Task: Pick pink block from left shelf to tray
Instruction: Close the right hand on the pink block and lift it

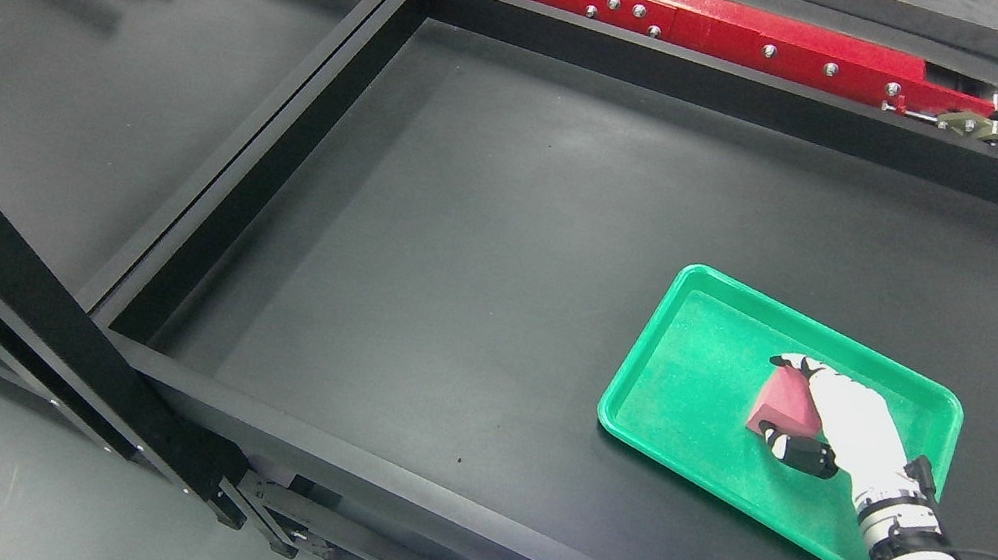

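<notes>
Pink block arriving in the tray, not yet let go.

The right hand [824, 426] grips the pink block [782, 406] between thumb and fingers, inside the green tray [699, 354] on the black tabletop [461, 264]. I judge the carry nearly done; whether the block rests on the tray floor I cannot tell. Only the release seems left. The tray holds nothing else.
</notes>
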Tool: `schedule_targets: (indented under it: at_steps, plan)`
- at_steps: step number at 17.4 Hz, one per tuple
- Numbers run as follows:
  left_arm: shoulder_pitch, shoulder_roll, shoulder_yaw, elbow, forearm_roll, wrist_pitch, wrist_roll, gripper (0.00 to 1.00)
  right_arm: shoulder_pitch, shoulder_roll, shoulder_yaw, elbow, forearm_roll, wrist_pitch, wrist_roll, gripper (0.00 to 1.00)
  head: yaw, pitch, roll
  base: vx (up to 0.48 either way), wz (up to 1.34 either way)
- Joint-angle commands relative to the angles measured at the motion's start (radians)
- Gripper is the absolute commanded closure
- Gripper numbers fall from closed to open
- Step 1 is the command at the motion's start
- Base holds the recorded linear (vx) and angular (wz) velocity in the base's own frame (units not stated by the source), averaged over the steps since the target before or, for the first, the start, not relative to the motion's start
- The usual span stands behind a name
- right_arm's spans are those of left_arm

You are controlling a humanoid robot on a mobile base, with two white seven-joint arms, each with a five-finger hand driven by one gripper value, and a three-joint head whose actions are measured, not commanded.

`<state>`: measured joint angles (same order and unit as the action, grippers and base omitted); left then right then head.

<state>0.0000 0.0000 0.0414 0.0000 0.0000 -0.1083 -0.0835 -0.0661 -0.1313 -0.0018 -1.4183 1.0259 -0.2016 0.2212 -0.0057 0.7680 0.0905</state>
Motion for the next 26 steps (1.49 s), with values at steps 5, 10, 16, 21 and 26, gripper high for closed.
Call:
schedule_targets:
  at_steps: [5,10,16,21,26]
  plan:
    - [-0.023,0.017,0.0,-0.017,-0.002,-0.001,-0.001,0.0,0.0,-0.002,-0.052,0.006,-0.009,-0.036,-0.086,0.98,0.0,0.0,0.0,0.0,0.0]
    - [-0.023,0.017,0.0,-0.017,-0.002,-0.001,-0.001,0.0,0.005,-0.002,-0.06,-0.02,-0.009,-0.039,-0.424,0.97,0.0,0.0,0.0,0.0,0.0]
    - [-0.023,0.017,0.0,-0.017,-0.002,-0.001,-0.001,0.0,0.035,-0.001,-0.061,-0.108,-0.01,-0.053,-0.634,0.98,0.0,0.0,0.0,0.0,0.0]
    - [-0.023,0.017,0.0,-0.017,-0.002,-0.001,-0.001,0.0,0.063,0.007,-0.09,-0.185,-0.015,-0.055,-0.683,0.98,0.0,0.0,0.0,0.0,0.0]
    - [-0.023,0.017,0.0,-0.017,-0.002,-0.001,-0.001,0.0,0.112,0.015,-0.098,-0.263,-0.027,-0.055,-0.723,0.98,0.0,0.0,0.0,0.0,0.0]
